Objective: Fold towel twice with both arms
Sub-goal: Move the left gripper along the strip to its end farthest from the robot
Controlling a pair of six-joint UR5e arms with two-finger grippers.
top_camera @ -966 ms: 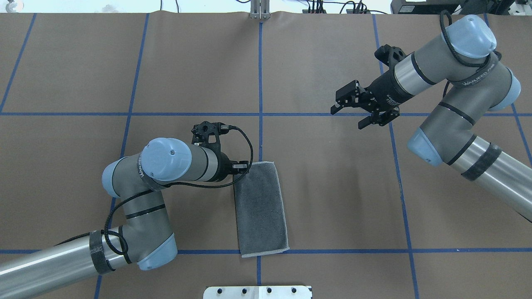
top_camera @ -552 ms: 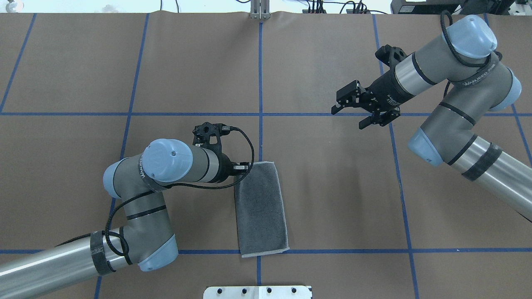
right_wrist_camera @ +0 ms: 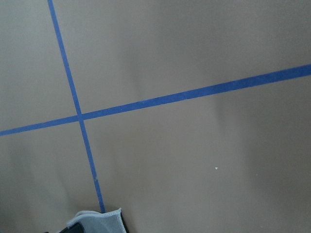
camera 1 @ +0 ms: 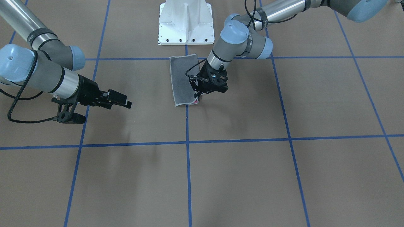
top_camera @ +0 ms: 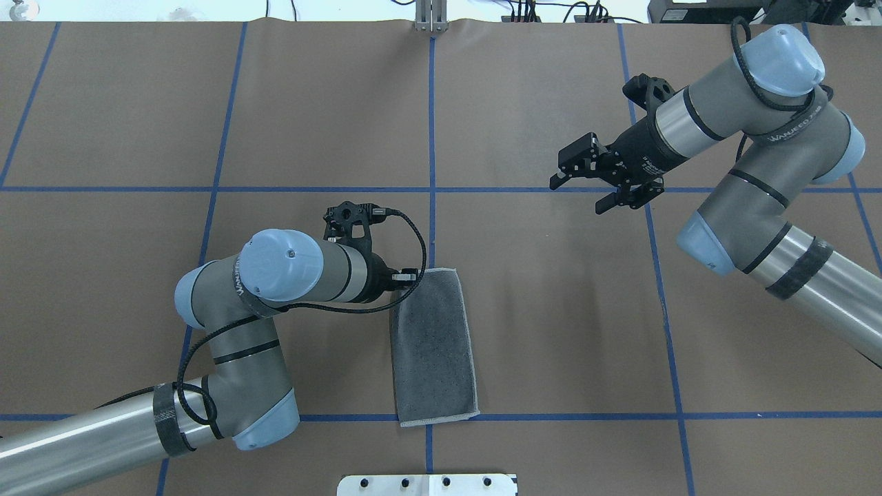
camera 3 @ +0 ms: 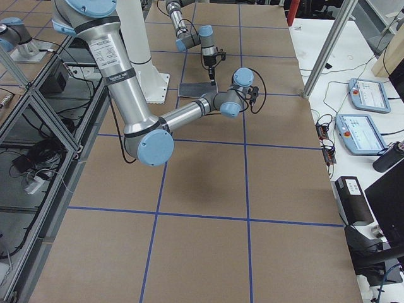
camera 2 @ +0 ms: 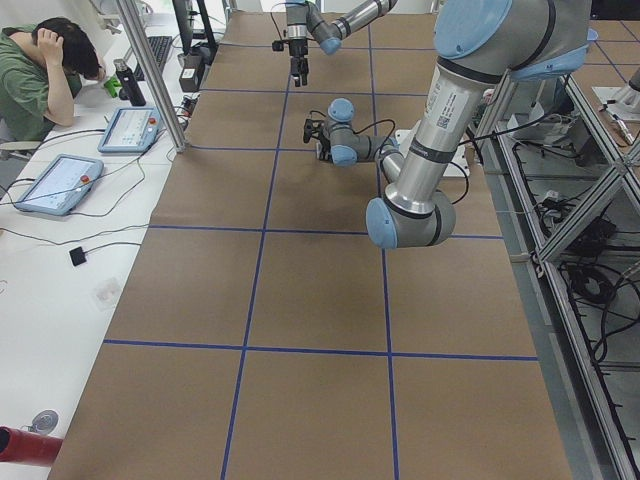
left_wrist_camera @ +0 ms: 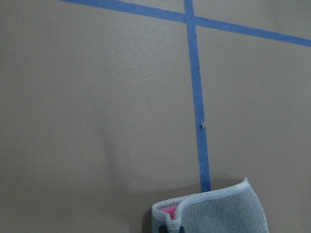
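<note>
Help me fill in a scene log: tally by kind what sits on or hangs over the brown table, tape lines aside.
towel: 1
robot arms: 2, the left arm and the right arm
tools: 2, the left tool and the right tool
white pedestal base: 1
Total: 6

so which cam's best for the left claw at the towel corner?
Front-facing exterior: the left claw pinches the towel corner, pink underside showing. Overhead: the wrist hides it. Left wrist cam: only the lifted corner. Side views: too small.
</note>
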